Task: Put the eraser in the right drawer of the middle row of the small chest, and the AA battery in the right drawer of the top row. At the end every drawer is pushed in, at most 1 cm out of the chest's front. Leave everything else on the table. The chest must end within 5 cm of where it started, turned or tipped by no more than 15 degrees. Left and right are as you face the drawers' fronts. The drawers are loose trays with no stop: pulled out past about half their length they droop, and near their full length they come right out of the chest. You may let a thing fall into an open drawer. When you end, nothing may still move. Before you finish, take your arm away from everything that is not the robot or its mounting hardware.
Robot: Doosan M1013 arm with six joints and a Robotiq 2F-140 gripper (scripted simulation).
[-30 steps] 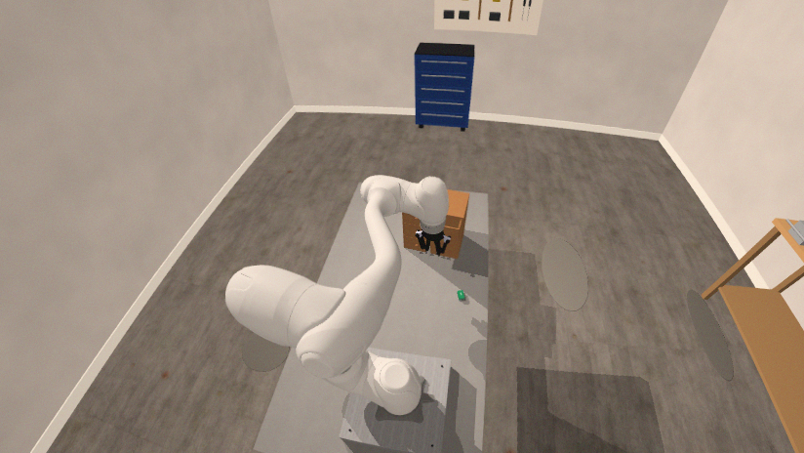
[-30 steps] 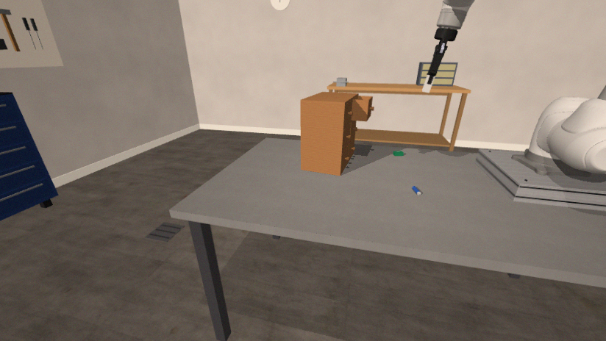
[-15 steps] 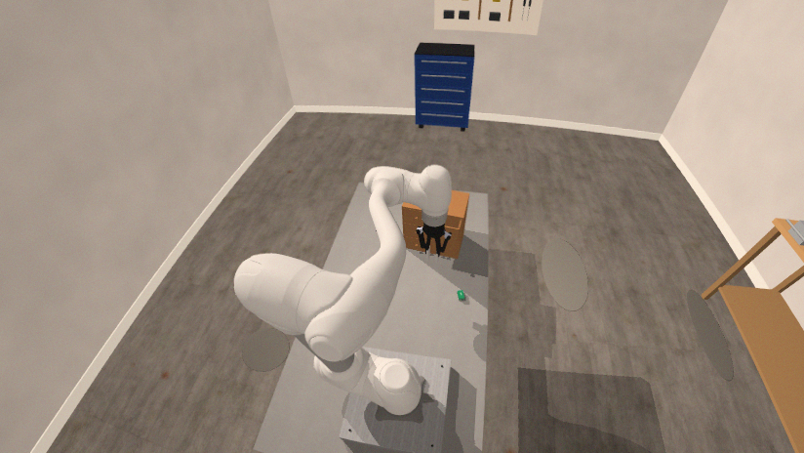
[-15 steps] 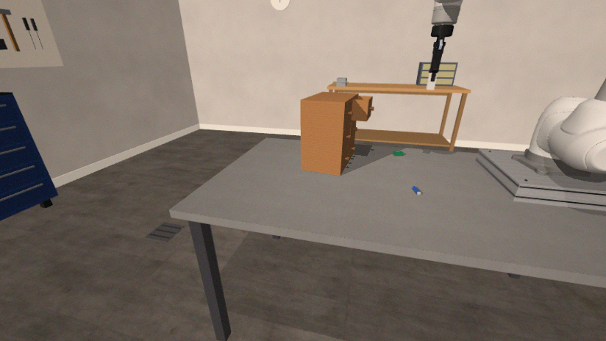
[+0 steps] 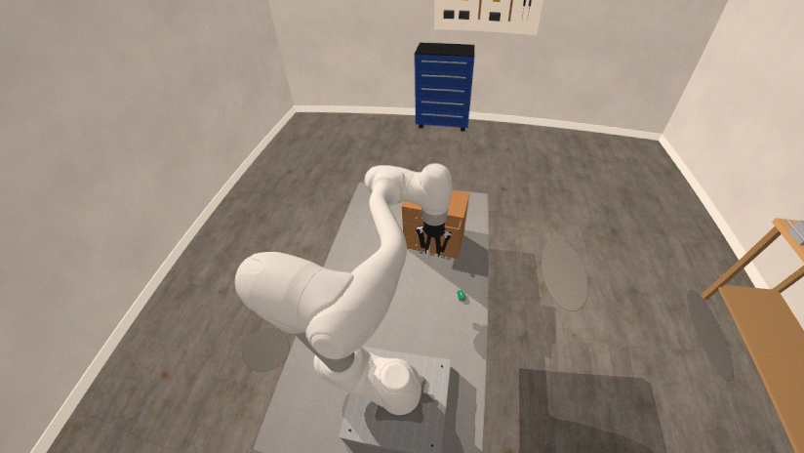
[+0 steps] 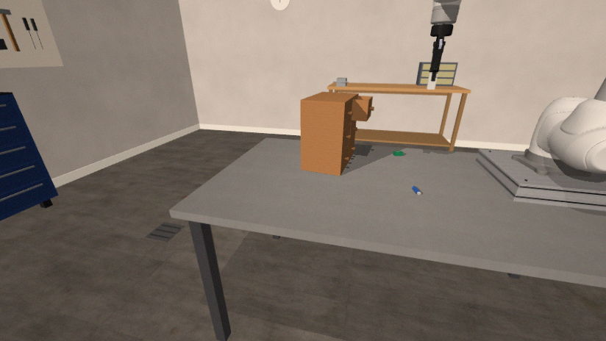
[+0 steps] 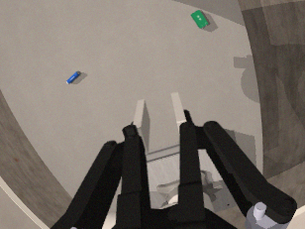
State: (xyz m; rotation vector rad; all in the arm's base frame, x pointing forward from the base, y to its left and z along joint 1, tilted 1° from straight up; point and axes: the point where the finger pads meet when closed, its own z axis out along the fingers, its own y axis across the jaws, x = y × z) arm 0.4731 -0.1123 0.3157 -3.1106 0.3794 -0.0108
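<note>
Hand: my gripper (image 5: 431, 253) (image 6: 432, 80) (image 7: 159, 107) hangs well above the table (image 5: 427, 314) (image 6: 296, 203) (image 7: 114, 44), fingers pointing down. The pads stand a little apart, a narrow gap between them, and I hold nothing.

Chest: the small wooden chest (image 5: 458, 202) (image 6: 322, 135) is upright near the table's far short edge, opposite my base plate (image 5: 438, 368) (image 6: 517, 190) (image 7: 168, 170). It sits closer to the right long edge than the left, its fronts toward me. The right drawer of the top row (image 5: 457, 225) (image 6: 362, 109) sticks out. What lies inside I cannot see from these angles. My arm covers part of the fronts in the top view; the side view shows them edge-on, so the middle row's right drawer is hard to judge.

Battery: the blue AA battery (image 6: 416, 190) (image 7: 73, 77) lies on its side on the table, between chest and base plate, nearer the left long edge than the green block is. One end is pale. My arm hides it from above.

Green block: the green block (image 5: 461, 295) (image 6: 398, 153) (image 7: 200, 19) rests near the right long edge, between the chest and the base-plate end, well apart from the battery. Pale marks on top. It may be the eraser; I cannot tell for certain. Neither piece touches my fingers.
</note>
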